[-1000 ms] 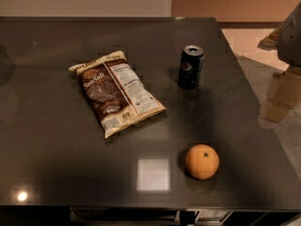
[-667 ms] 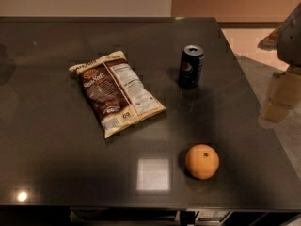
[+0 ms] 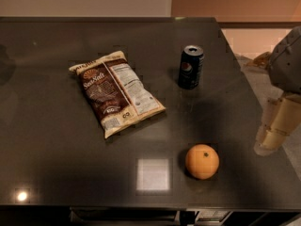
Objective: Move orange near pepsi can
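The orange point(image 3: 202, 161) sits on the dark table point(image 3: 47, 149) near its front edge, right of centre, with a small dark stem dot facing up. The pepsi can point(image 3: 190, 67) stands upright farther back, almost straight behind the orange and well apart from it. My gripper point(image 3: 273, 133) hangs at the right edge of the view, over the table's right side, to the right of the orange and touching neither thing. It holds nothing that I can see.
A brown-and-cream chip bag point(image 3: 115, 92) lies flat left of the can, in the middle of the table. The table's right edge runs just under my arm, with pale floor point(image 3: 254, 46) beyond it. A bright light reflection point(image 3: 153, 174) shows left of the orange.
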`<act>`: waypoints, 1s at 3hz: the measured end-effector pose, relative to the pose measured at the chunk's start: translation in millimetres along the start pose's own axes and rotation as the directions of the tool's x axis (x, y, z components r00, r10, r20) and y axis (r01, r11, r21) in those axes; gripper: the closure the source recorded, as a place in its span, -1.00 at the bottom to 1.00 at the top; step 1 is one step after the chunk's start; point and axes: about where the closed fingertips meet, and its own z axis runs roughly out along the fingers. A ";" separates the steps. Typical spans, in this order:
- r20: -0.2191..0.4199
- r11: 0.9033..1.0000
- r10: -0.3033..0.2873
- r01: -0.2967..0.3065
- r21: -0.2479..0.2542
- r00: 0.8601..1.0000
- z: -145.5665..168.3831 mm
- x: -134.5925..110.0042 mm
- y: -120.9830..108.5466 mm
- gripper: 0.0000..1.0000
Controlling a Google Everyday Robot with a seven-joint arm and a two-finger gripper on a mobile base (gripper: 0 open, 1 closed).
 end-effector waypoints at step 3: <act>0.158 0.982 -0.161 0.174 -0.074 0.974 62.6 -27.1 53.3 -1.00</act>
